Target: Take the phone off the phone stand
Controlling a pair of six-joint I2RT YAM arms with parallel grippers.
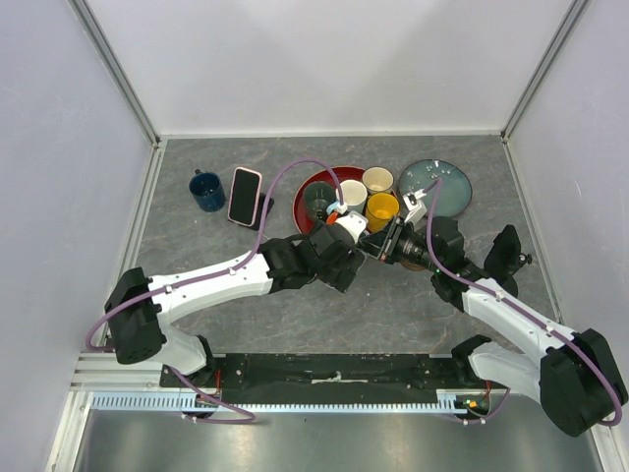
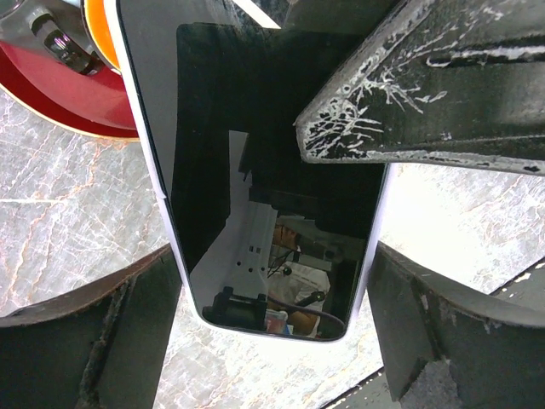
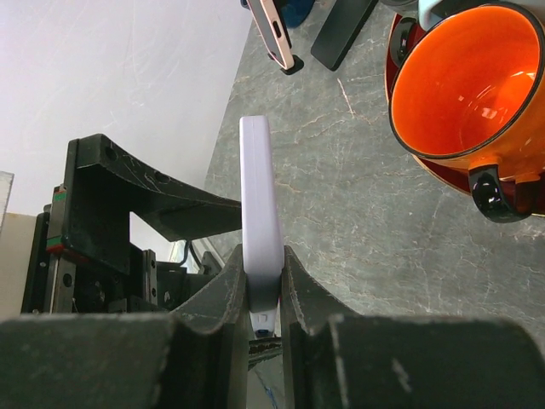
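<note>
A lavender-cased phone (image 3: 260, 196) with a dark screen (image 2: 272, 170) is held edge-up above the table, my right gripper (image 3: 264, 264) shut on its faces at one end. One right finger (image 2: 426, 94) crosses the screen in the left wrist view. My left gripper (image 2: 272, 341) is open and straddles the phone's other end, a finger (image 2: 85, 341) on each side with thin gaps. The two grippers meet mid-table (image 1: 369, 244). A black phone stand (image 1: 266, 210) sits at the back left, with a pink-cased phone (image 1: 244, 195) beside or against it; I cannot tell which.
A red plate (image 1: 307, 182) behind the grippers carries a dark cup, a white cup (image 1: 352, 194) and an orange mug (image 3: 464, 81). A cream cup (image 1: 377, 179) and a teal plate (image 1: 447, 187) stand to the right. A blue mug (image 1: 206, 190) is at the back left.
</note>
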